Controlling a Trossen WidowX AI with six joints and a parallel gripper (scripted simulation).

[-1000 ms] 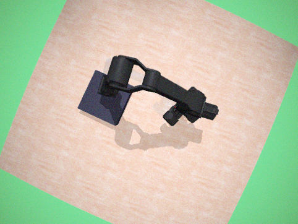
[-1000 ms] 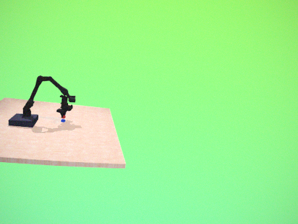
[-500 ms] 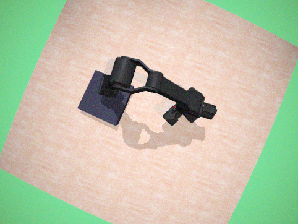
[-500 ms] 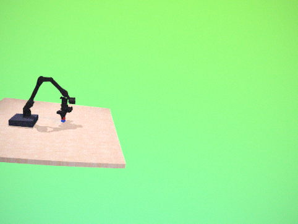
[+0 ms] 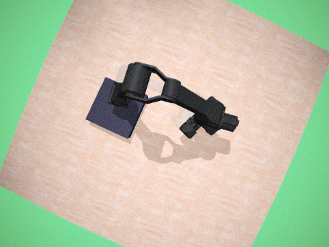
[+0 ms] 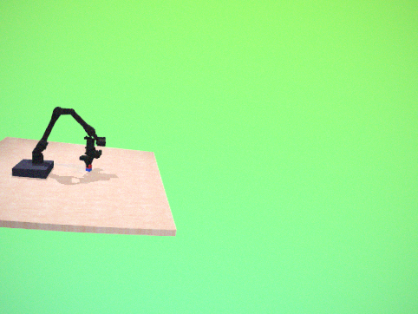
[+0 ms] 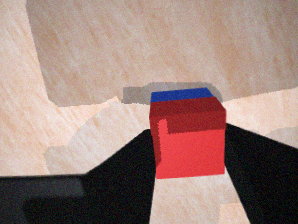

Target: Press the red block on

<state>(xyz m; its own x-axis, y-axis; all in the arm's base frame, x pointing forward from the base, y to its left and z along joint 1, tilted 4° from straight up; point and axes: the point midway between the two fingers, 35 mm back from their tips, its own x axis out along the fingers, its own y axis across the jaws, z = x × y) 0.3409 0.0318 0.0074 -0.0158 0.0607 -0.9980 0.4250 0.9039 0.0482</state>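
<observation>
The red block is between the two black fingers of my gripper, which is shut on it. The blue block is directly below the red block; in the wrist view only a strip of it shows past the red block's far edge. In the exterior view the two blocks look stacked, red over blue, at the fingertips. Whether they touch or are joined cannot be told. In the top view the arm hides both blocks and the fingertips.
The arm's dark base plate stands on the wooden table top. The arm arches from it, and its shadow falls on the table. The nearest table edges are well away from the blocks.
</observation>
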